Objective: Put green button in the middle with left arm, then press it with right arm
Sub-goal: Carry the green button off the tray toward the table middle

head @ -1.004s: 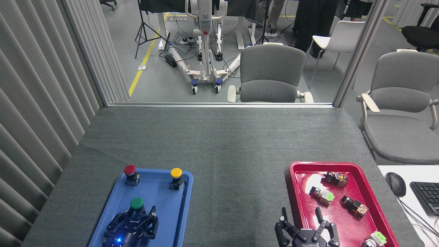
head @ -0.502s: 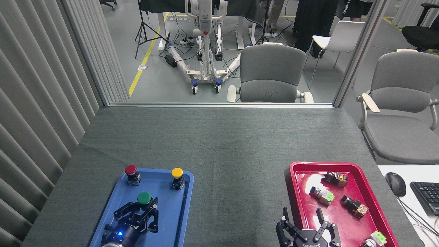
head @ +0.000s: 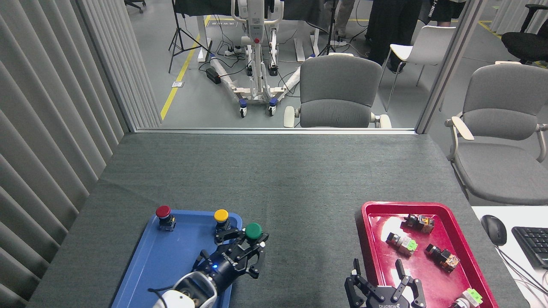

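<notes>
Left end effector (head: 246, 241) gripping green button (head: 253, 230)

Between my blue tray (head: 141, 265) on the near left and my red tray (head: 369, 239) on the near right, the grey table (head: 274, 179) lies bare, giving open passage through the middle and far across. On the blue tray's far edge stand a red button (head: 163, 216) and a yellow button (head: 221, 220). Small parts (head: 402, 243) litter the red tray.
</notes>
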